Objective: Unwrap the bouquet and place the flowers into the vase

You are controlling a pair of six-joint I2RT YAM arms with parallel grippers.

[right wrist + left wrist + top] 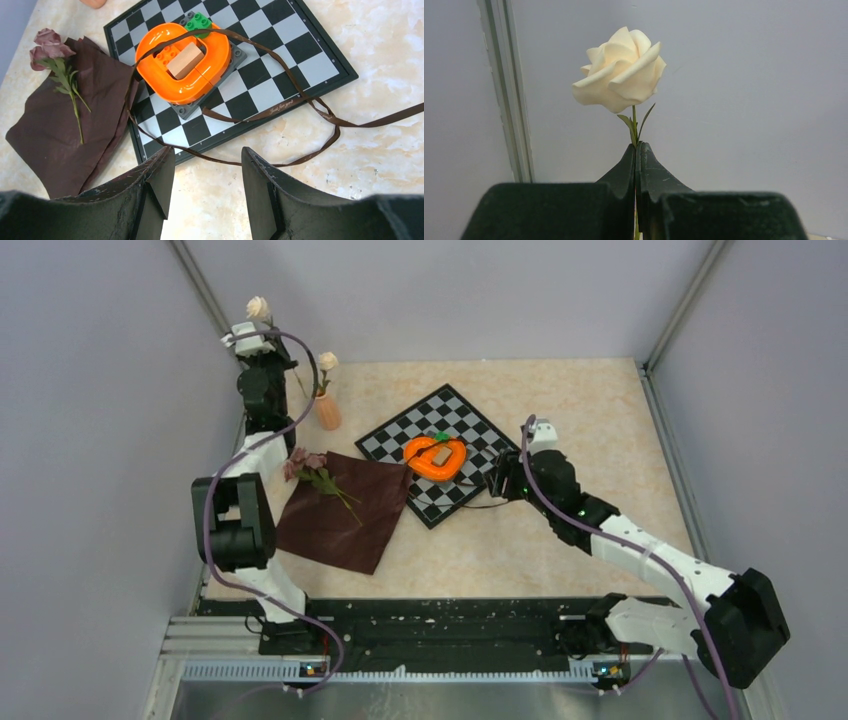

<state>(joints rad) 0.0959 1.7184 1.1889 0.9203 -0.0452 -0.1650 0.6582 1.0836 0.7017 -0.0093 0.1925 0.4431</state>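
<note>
- Top view: a pale marbled table (560,540) enclosed by grey walls (90,390). The vase (327,412), with one cream bloom (327,361) in it, stands at the far left. The opened cloth (340,520) bearing the mauve roses (303,462) lies beside a checkerboard (470,430).
- Left wrist: the left gripper (636,148) is clenched on the stem of a cream rose (621,70), held up against the grey wall, with a metal post (506,90) at left.
- Right wrist: the right gripper (207,160) is spread and empty above the table. The ribbon (300,100) trails loose across the checkerboard.

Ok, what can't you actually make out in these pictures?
Cream rose, lower stem: left wrist view, hidden inside the shut left jaws.
Vase: right wrist view, cut off by the top edge.
Ribbon end: right wrist view, runs off the right edge.
</note>
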